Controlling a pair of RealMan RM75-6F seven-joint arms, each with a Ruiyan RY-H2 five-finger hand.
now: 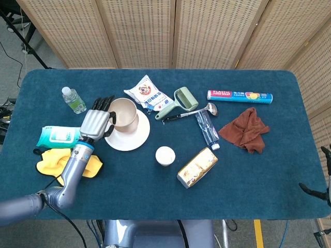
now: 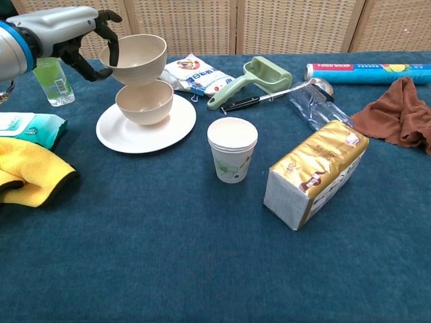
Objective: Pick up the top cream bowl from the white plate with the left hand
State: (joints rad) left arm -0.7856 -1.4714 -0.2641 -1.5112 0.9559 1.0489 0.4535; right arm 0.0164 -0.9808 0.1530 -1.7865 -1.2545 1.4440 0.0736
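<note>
My left hand (image 2: 81, 33) (image 1: 96, 123) grips the rim of the top cream bowl (image 2: 135, 59) (image 1: 123, 113) and holds it in the air, clear above the plate. A second cream bowl (image 2: 145, 102) stays on the white plate (image 2: 135, 134) (image 1: 132, 139), directly under the lifted one. In the head view the raised bowl hides most of the lower bowl. My right hand shows at the right edge of the head view.
A water bottle (image 2: 52, 81), a wipes pack (image 2: 27, 128) and a yellow cloth (image 2: 27, 168) lie left of the plate. A paper cup (image 2: 232, 151), a gold packet (image 2: 316, 171), a white bag (image 2: 195, 74), a green roller (image 2: 252, 77), a ladle (image 2: 296, 89), a wrap box (image 2: 367, 70) and a brown cloth (image 2: 397, 111) lie to the right.
</note>
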